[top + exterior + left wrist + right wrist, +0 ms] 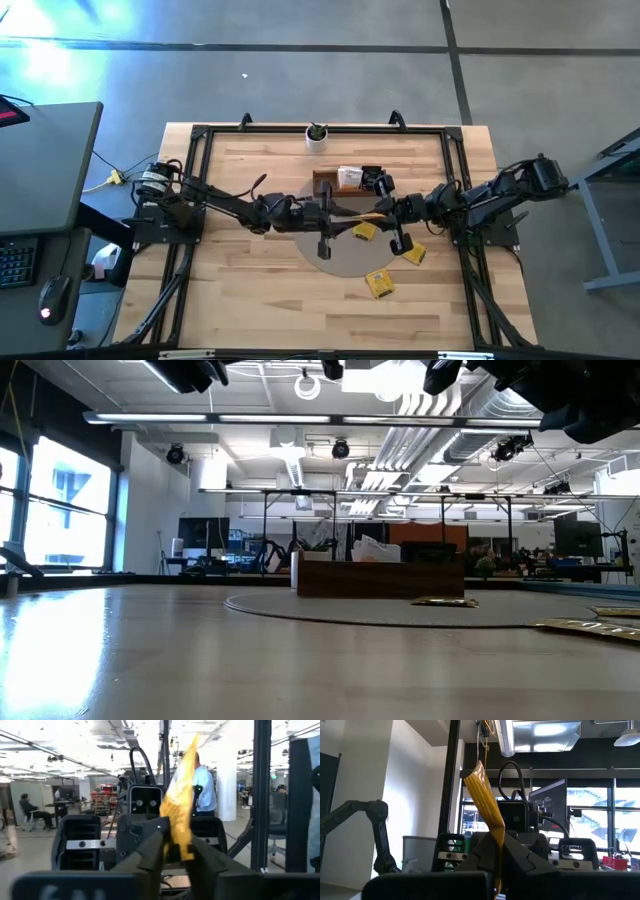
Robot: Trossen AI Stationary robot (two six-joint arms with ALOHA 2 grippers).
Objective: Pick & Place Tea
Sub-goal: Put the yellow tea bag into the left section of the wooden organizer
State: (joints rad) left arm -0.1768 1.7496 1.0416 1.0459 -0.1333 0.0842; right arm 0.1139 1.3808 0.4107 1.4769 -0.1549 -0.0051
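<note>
Where the arms meet: above the round grey mat at mid-worktop, tool to tool, which looks like a handover.
Right tool: pressed together on the lower edge of a yellow tea sachet, holding it upright so the free upper part is offered.
Left tool: set around the same sachet from the other side; whether it has closed on it I cannot tell.
Likely reason: passing it across probably lets the left arm carry it to the wooden tray just behind.
Other tea: three yellow sachets lie flat on or beside the mat, near the right arm.
Worktop: pale wood planks in a black frame, with a small white pot at the far edge.
Room: an open workshop with bright ceiling lights; one person stands and another sits far behind.
</note>
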